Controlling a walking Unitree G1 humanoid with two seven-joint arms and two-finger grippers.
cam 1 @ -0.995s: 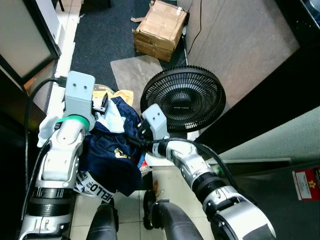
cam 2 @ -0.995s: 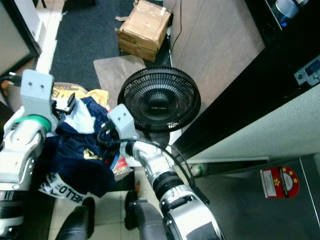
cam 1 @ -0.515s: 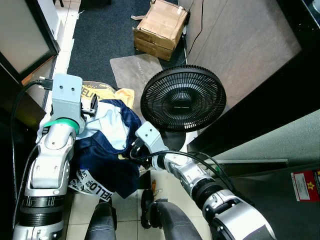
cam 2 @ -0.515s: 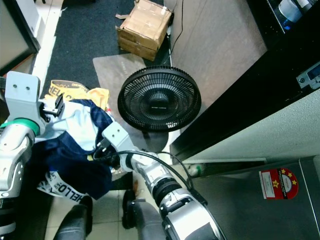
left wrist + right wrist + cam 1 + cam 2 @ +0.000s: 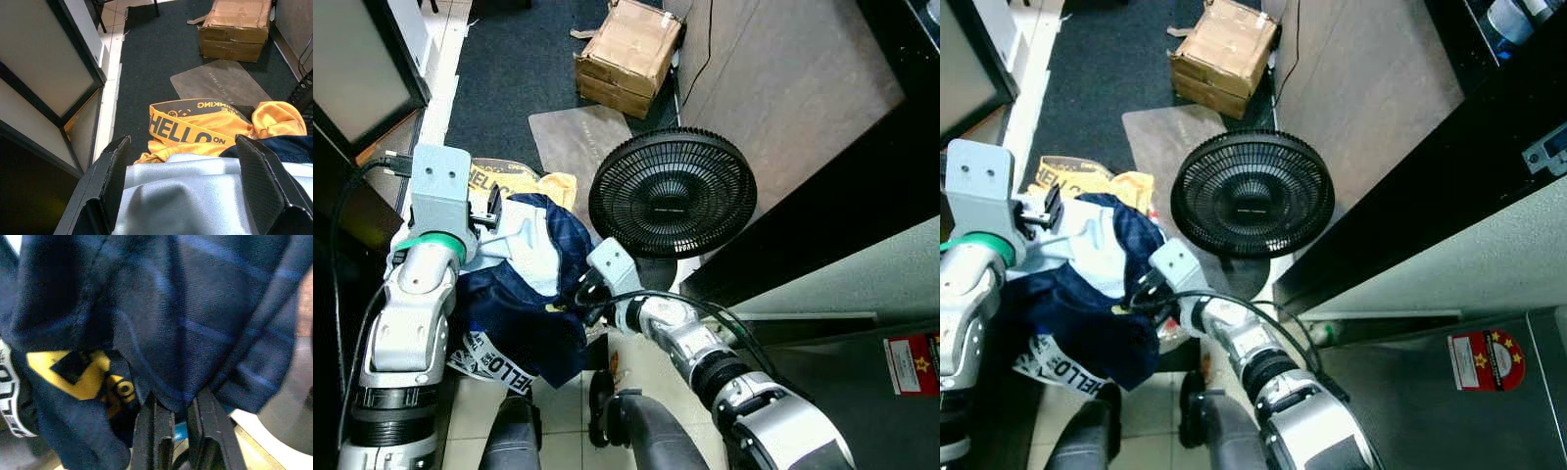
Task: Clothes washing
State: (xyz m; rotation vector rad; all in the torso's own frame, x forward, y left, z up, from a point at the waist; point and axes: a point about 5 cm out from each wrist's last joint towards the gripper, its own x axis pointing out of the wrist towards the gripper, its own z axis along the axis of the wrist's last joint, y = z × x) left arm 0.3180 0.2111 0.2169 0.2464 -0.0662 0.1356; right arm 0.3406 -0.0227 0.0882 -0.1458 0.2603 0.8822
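Between the right gripper (image 5: 176,418) fingers, nearly pressed together, navy cloth (image 5: 524,313) is pinched. Left gripper (image 5: 178,161) fingers stand spread over pale cloth (image 5: 195,196): the bundle is gathered for carrying.

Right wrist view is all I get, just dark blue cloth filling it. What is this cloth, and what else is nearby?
Observer: It is a navy blue garment with a pale blue lining, bunched up and held by the right gripper only.
Operator: Who holds the other end?
Observer: No one; the left gripper is open and empty over the pale blue part.
Operator: Anything close to bump into?
Observer: A round black floor fan stands just beside the right gripper.
Operator: More laundry?
Observer: A yellow garment printed HELLO lies on the dark carpet beyond.
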